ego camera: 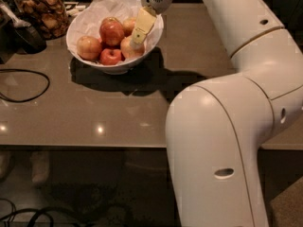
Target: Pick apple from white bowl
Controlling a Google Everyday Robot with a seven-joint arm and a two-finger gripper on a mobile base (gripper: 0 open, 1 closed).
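Observation:
The white bowl (154, 38), lined with crumpled white paper, stands at the back left of the grey-brown table. It holds several apples. A large red-streaked apple (111, 31) lies in the middle, a small all-red one (111, 56) at the front and a blushed one (88, 47) on the left. The pale yellow-orange apple (128, 49) lies at the bowl's right front. My gripper (137, 39) reaches down from the upper right into the bowl. Its tip is right at that apple's top and partly covers it.
A glass jar of brown snacks (40, 11) stands at the back left beside a dark object (21, 34). A black cable (28, 86) loops on the table's left. My large white arm (222, 141) fills the right foreground. The table's front edge (94, 146) runs across.

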